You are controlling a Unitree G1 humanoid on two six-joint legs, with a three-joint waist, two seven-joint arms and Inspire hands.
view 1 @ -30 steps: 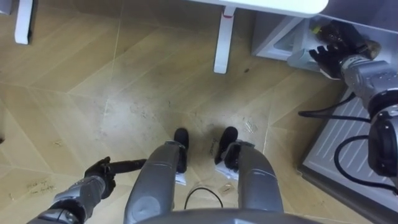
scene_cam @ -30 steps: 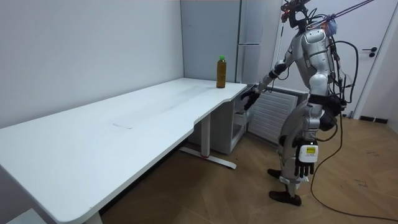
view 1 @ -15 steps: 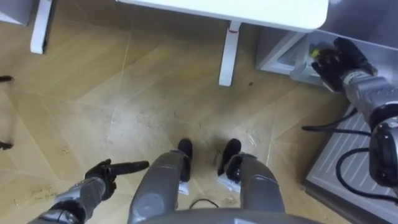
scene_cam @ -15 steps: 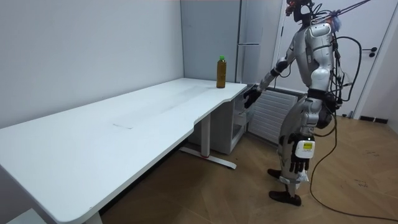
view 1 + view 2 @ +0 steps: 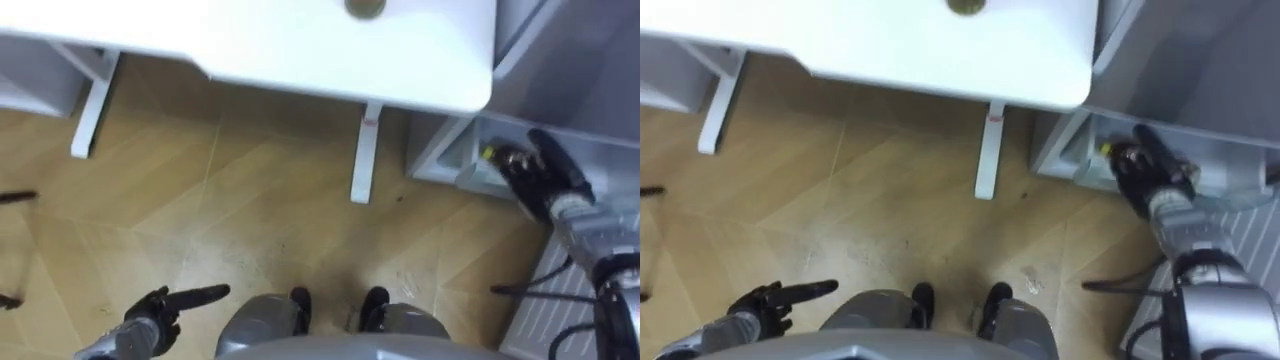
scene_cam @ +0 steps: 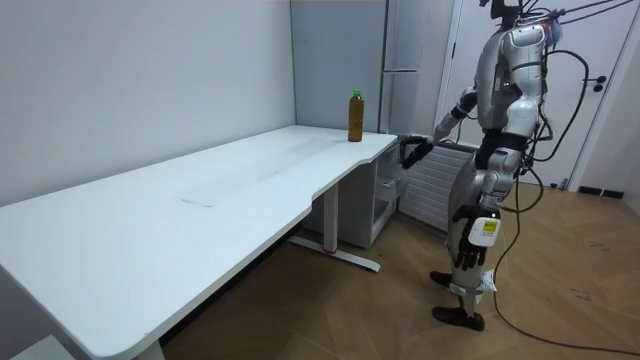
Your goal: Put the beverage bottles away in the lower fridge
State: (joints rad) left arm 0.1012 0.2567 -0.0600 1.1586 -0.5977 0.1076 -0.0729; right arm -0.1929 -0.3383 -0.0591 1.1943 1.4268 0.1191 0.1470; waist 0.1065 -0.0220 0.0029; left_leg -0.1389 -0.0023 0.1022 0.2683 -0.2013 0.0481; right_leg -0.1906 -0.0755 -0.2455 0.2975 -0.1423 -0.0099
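Note:
A drink bottle (image 6: 355,115) with amber liquid and a green cap stands at the far corner of the white table (image 6: 200,200); only its base shows from above. I stand upright beside that corner. My right hand (image 5: 540,175) is stretched out over the open lower fridge (image 5: 445,150), fingers loose, with nothing gripped. A pale thing with a yellow cap (image 5: 487,153) lies inside, beside my fingers. My left hand (image 5: 165,305) hangs open at my side.
A table leg (image 5: 365,150) stands just left of the fridge opening. A white ribbed panel (image 6: 430,180) leans behind my right arm. The tall grey fridge (image 6: 405,60) rises behind the table corner. Bare wood floor (image 5: 250,220) spreads to my left.
I have straightened up, so the eye view swung up and the tabletop with the bottle came into it. In the room view my right hand rose to table-edge height.

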